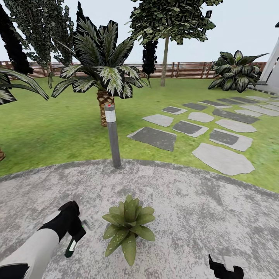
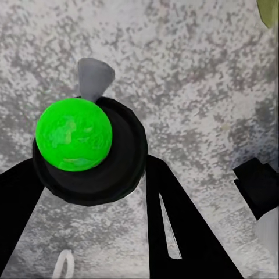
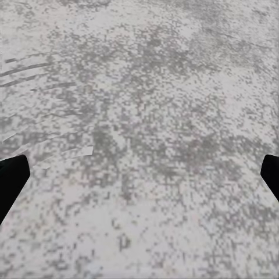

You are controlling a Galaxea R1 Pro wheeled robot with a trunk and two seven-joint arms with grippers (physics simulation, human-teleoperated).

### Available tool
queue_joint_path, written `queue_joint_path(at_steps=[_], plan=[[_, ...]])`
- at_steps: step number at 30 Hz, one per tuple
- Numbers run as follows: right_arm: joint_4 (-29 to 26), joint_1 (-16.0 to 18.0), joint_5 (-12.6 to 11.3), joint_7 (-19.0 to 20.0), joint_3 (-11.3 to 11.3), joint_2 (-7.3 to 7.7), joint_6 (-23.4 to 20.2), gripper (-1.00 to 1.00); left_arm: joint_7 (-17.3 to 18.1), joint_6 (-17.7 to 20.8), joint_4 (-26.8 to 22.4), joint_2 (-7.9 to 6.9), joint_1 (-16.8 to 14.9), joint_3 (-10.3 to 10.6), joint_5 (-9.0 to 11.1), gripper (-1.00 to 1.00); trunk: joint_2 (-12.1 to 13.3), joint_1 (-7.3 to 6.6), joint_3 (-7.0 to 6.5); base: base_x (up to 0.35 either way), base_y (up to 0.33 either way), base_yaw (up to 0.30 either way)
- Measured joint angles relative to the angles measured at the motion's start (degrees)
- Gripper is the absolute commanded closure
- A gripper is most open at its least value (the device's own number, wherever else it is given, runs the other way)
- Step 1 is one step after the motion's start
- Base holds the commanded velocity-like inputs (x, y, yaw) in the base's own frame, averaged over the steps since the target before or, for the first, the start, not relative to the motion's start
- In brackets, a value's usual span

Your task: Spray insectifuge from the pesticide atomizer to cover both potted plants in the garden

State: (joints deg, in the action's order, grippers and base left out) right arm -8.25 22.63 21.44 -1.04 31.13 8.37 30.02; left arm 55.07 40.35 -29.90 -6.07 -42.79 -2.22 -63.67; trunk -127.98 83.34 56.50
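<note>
Outdoors, our left gripper [image 1: 76, 237] clamps the pesticide atomizer [image 1: 71, 245] over the stone patio [image 1: 201, 217], just left of a potted plant [image 1: 128, 226]. Our right gripper [image 1: 224, 270] hangs low with jaws spread wide, well right of the plant.

Potted plant [image 1: 128, 226] green (pale speckles); patio [image 1: 201, 217] mottled grey.

Flat, even daylight lit the scene under a pale overcast sky [image 1: 240, 27]. Shadows were faint. The wrist views looked coarse and pixelated; far trees [image 1: 170, 19] rendered blocky.
</note>
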Motion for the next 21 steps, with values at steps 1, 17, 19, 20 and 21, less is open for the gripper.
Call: queue_joint_path(at_steps=[1,17,19,20,21], plan=[[0.0,0.0,0.0,0.0,0.0,0.01,0.0,-1.00,0.0,0.1,-0.5,0.03,0.0,-0.1,0.0,1.00,0.0,0.00,0.00,0.053,0.000,0.000],[0.0,0.0,0.0,0.0,0.0,0.15,0.0,-1.00,0.0,0.1,0.2,0.26,0.0,0.0,0.0,1.00,0.0,0.00,0.00,0.090,0.077,-0.043],[0.0,0.0,0.0,0.0,0.0,0.14,0.0,-1.00,0.0,0.0,1.4,0.08,0.0,0.0,-0.1,1.00,0.0,0.00,0.00,0.000,0.001,-0.215],[0.0,0.0,0.0,0.0,0.0,0.15,0.0,-1.00,-0.1,-0.1,2.2,-0.04,0.0,0.0,-0.1,1.00,0.0,0.00,0.00,0.000,0.000,-0.088],[0.0,0.0,0.0,0.0,0.0,0.15,0.0,-1.00,-0.1,-0.2,2.9,-0.15,0.0,0.0,-0.1,1.00,0.0,0.00,0.00,0.000,0.000,-0.056]])
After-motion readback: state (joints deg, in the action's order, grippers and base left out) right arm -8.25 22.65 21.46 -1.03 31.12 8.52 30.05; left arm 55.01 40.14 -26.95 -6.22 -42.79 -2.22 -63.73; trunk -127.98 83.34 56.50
